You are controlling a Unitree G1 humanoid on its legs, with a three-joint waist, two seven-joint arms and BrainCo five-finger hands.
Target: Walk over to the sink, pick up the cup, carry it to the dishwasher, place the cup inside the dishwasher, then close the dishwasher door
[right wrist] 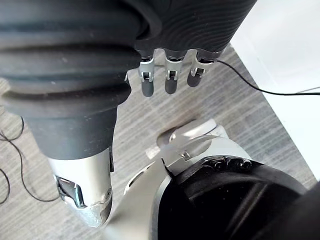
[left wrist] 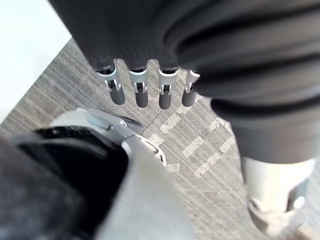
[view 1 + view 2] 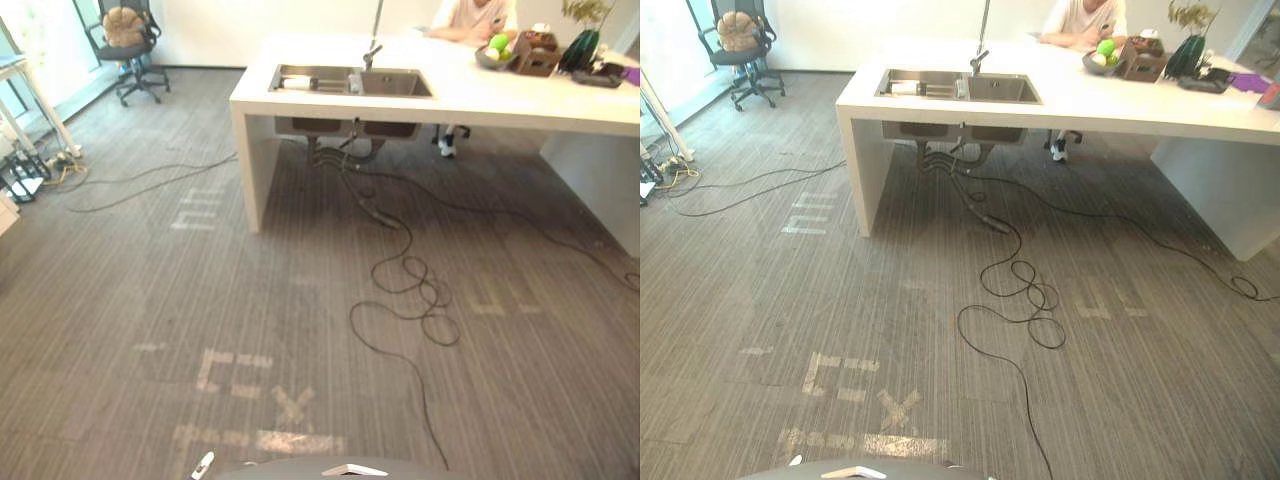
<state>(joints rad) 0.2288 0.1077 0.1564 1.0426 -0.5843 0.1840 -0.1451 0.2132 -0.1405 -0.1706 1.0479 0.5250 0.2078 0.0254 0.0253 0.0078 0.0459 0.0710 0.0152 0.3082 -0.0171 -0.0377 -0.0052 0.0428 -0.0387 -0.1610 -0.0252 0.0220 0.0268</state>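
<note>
Both arms hang at the sides, hands pointing down at the floor (image 3: 120, 300).

Left hand (image 2: 141, 92): fingers straight, in a row, thumb apart; grips nothing, touches nothing.

Right hand (image 1: 171, 80): same pose, fingers slack and straight, empty.

Ahead, well apart from both hands: white bench (image 3: 480, 95) with a steel sink (image 3: 390, 82) set in its near end, faucet (image 3: 372, 50) behind it. A small pale shape stands at the sink's divider under the faucet, probably the cup (image 3: 355, 82); too small to be sure.

A person (image 3: 475, 18) sits behind the bench, bowl (image 3: 495, 52) of fruit beside them. Chair (image 3: 130, 45) far left. Pale tape marks (image 3: 250, 375) on the floor between robot and bench.
</note>
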